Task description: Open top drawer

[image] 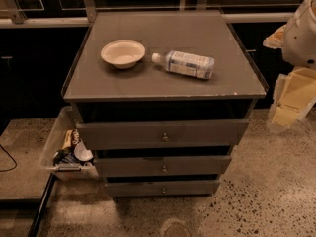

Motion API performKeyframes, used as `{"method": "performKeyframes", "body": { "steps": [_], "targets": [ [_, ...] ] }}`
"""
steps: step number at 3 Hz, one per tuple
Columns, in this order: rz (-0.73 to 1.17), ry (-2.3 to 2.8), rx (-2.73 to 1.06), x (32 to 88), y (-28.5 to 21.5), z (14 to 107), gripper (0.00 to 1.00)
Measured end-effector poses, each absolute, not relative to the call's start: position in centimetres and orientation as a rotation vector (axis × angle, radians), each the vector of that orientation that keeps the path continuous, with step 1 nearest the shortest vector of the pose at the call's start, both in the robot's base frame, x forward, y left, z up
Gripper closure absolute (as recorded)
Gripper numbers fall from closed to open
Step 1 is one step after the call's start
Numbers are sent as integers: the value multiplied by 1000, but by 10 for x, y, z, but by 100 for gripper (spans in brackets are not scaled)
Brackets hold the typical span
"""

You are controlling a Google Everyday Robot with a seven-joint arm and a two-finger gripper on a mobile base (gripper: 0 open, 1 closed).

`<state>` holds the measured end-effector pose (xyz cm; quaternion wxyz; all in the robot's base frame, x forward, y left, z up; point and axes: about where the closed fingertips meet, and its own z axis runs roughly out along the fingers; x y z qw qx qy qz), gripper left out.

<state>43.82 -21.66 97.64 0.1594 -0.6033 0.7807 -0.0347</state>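
Camera view: top drawer (163, 133); end effector (292, 100) upper-right

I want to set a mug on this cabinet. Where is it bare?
The front strip of the grey cabinet top, in front of the white round bowl and the clear plastic bottle, is bare, as is the back strip behind them. The middle is crowded. The gripper hangs off the right side.
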Motion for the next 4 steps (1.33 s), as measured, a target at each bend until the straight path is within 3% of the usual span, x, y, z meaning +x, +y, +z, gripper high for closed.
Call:
{"method": "performKeyframes", "body": {
  "steps": [4],
  "targets": [
    [-19, 2210, -1731, 465, -218, 953, 0]
  ]
}}
